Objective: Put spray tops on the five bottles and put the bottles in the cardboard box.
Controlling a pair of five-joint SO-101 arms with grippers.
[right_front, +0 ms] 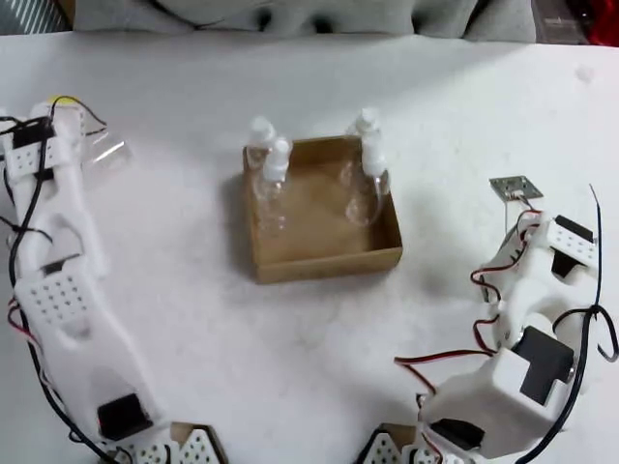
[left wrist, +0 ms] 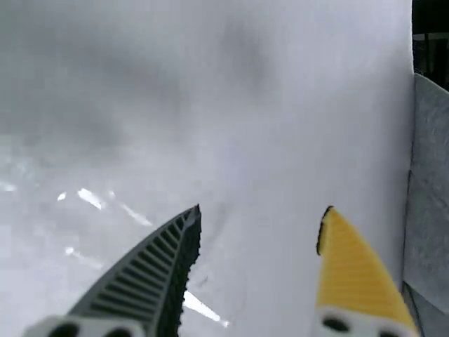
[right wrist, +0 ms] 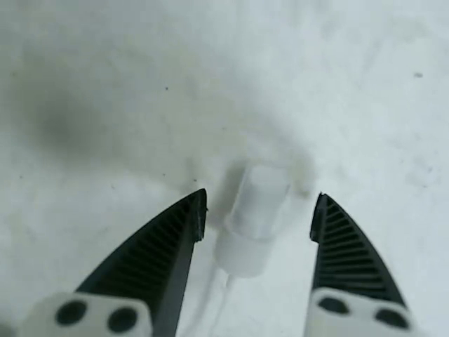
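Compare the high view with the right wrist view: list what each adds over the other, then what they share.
High view: the cardboard box holding four bottles, each with its top on. Right wrist view: the right end effector, open, straddling a loose spray top that lies on its side. Both: the white table.

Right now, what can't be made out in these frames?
- High view: how tightly the four bottles in the cardboard box have tops seated; too small.
- Left wrist view: clear glints by the left gripper, too blurred to call a bottle.
- Right wrist view: spray top's tube, cut by the frame edge.
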